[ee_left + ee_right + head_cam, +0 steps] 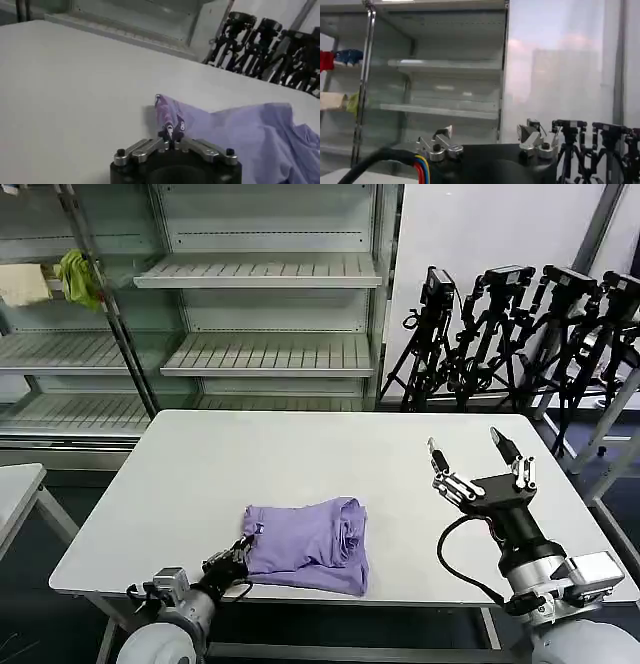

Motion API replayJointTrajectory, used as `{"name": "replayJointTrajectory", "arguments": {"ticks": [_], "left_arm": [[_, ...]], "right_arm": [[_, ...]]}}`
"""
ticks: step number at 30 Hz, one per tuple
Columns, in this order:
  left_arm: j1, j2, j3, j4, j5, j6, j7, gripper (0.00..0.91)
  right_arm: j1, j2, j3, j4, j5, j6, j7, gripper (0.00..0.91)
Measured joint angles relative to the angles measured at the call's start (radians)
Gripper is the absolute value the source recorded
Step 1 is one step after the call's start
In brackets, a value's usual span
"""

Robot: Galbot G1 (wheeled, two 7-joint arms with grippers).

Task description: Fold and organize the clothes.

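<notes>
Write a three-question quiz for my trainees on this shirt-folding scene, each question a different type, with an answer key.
1. True or false: the right gripper is clamped on the T-shirt.
2. Multiple choice: where does the left gripper hold the lavender T-shirt? A) the edge nearest the robot's left side B) the middle C) the edge nearest the tripods
3. Fill in: the T-shirt lies bunched on the white ____, near its front edge.

Key
1. False: it is open and raised above the table, apart from the shirt.
2. A: the left wrist view shows its fingers shut on a corner of fabric.
3. Table.
</notes>
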Motion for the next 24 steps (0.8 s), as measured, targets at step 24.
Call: {"name": "replayJointTrajectory", "arguments": {"ticks": [24], "left_arm": [[-0.055, 0.127, -0.148, 0.055, -0.056, -0.001, -0.004, 0.010]], "right_arm": [[0.014, -0.006, -0.003, 0.000, 0.009, 0.000, -0.001, 0.907]]}}
